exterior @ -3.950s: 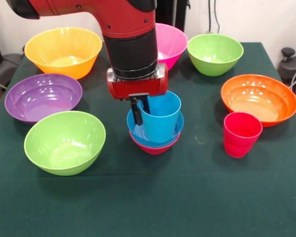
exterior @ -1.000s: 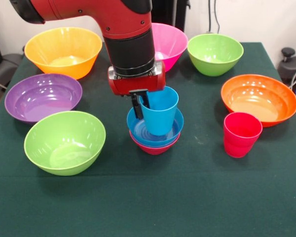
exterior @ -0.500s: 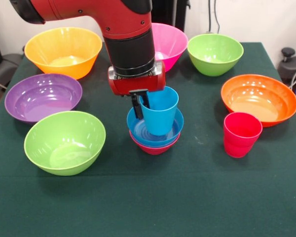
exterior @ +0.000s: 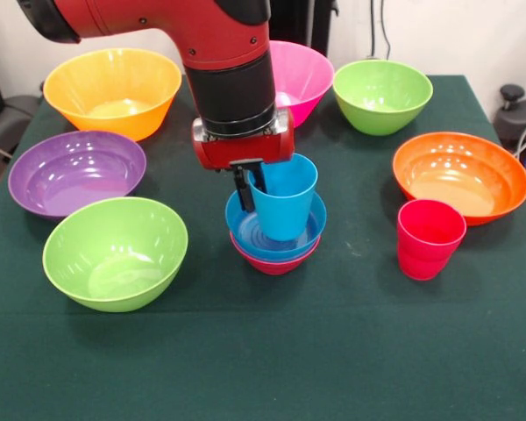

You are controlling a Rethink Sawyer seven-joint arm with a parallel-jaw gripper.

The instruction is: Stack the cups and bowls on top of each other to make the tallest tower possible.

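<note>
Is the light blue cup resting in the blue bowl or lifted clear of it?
Lifted: the blue cup hangs upright in the gripper, bowl floor ridges visible below its base inside the blue bowl.

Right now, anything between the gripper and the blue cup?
Nothing visible. The gripper is already at the blue cup, fingers straddling its rim, with the cup over the small blue bowl.
</note>
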